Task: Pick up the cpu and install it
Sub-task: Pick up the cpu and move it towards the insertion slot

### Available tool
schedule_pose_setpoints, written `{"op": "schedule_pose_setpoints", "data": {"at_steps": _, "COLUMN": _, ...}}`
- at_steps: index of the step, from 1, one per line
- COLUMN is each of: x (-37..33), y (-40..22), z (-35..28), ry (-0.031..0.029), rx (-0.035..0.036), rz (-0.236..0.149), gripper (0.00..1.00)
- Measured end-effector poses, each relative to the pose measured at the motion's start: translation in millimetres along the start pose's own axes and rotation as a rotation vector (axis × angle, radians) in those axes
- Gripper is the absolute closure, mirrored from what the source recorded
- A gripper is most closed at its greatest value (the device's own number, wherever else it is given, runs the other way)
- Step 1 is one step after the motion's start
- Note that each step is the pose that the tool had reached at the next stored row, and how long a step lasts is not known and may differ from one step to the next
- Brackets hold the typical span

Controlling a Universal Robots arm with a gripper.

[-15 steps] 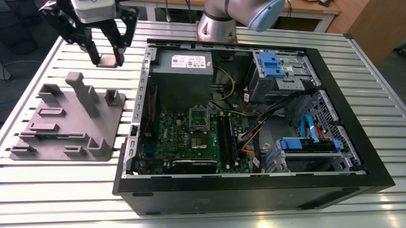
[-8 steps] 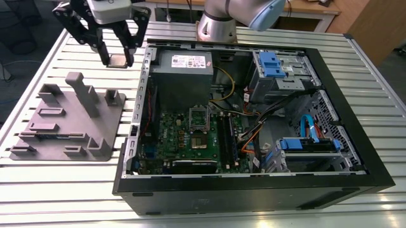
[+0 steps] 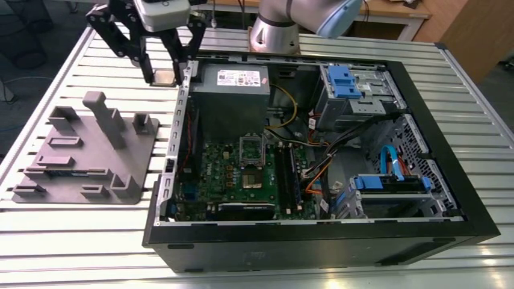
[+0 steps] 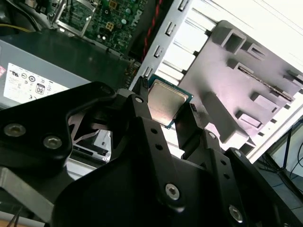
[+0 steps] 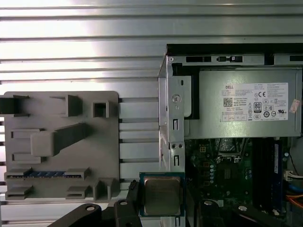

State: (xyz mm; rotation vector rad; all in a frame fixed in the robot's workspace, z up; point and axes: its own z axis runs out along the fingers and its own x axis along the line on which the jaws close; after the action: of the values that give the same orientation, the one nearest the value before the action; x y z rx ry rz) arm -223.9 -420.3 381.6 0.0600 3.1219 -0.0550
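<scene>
Partly covered, partly cropped
Black pincer hides two edges of the small silver square cpu; grey arm cropped.

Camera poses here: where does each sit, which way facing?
Exterior view: off the arm, raised, looking down on the open PC case, grey fixture; arm and gripper show.
First wrist view: on the arm, looking straight down at fixture and case; gripper links show.
Second wrist view: near the wrist, looking along black fingers at the cpu.
Shared: all three show the held cpu.
</scene>
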Motion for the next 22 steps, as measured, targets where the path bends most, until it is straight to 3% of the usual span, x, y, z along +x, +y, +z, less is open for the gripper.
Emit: {"op": "schedule_pose_setpoints", "data": {"at_steps": 22, "x": -59.4, "y": 2.3, "z": 1.5, "ry": 0.0001, "rx": 0.0001, "rz": 0.0, "gripper": 0.53}}
